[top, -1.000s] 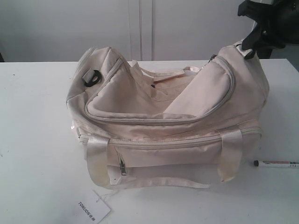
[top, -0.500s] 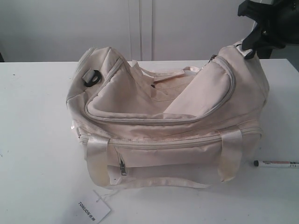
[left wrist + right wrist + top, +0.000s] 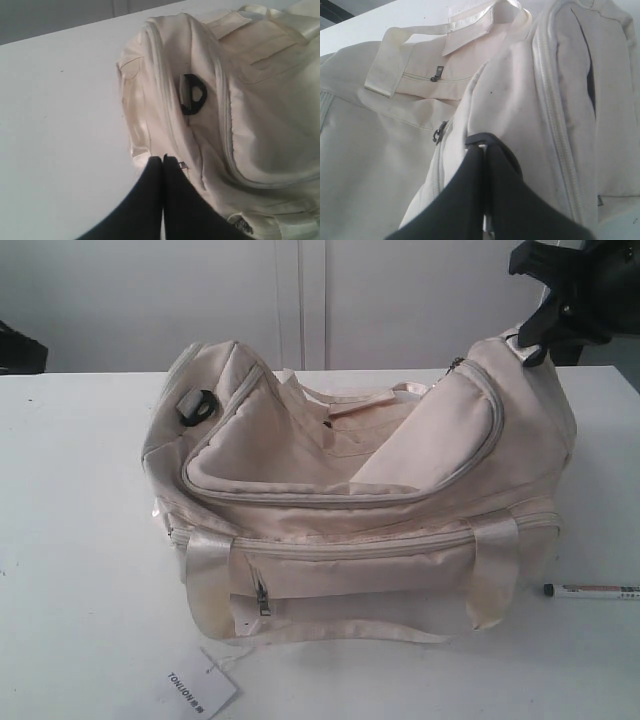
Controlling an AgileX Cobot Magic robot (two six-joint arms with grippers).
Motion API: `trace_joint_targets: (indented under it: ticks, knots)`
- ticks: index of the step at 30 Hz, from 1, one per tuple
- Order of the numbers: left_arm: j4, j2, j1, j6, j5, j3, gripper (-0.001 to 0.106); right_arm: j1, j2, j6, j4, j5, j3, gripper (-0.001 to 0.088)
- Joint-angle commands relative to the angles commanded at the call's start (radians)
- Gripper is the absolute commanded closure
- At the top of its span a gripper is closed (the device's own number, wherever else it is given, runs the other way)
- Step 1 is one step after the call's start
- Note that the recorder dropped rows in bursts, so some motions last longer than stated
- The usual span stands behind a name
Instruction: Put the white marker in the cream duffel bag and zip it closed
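The cream duffel bag stands mid-table with its curved top zipper undone and the flap sagging inward. Its right end is raised: my right gripper is shut on the bag's black end ring. The white marker lies flat on the table beside the bag's right end, black cap toward the bag. My left gripper is shut with nothing in it, hovering by the bag's left end, short of the other black ring. A dark part of the left arm shows at the exterior view's left edge.
A white hang tag lies on the table in front of the bag. The front pocket's zip pull hangs at the lower left of the bag face. The white table ends at a pale wall behind.
A dark part of the left arm has come into view at the left edge of the exterior view. The bag, marker and right gripper have not moved.
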Motion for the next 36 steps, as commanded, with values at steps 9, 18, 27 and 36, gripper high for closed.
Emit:
trace_joint_targets:
  ticks: [9,18,27,36]
  knots:
    - [-0.193,0.262,-0.013,0.222,0.024,-0.157,0.105,0.000,0.000,0.000,0.000,0.000,0.000,0.0868]
    - [-0.214,0.488,-0.134,0.283,0.024,-0.333,0.105,0.000,0.000,0.000,-0.002,0.000,0.000,0.0868]
    - [-0.430,0.630,-0.140,0.420,0.117,-0.461,0.105,0.000,0.000,0.000,-0.002,0.000,0.000,0.0868]
    - [-0.473,0.720,-0.140,0.422,0.183,-0.619,0.105,0.000,0.000,0.000,-0.002,0.000,0.000,0.0868]
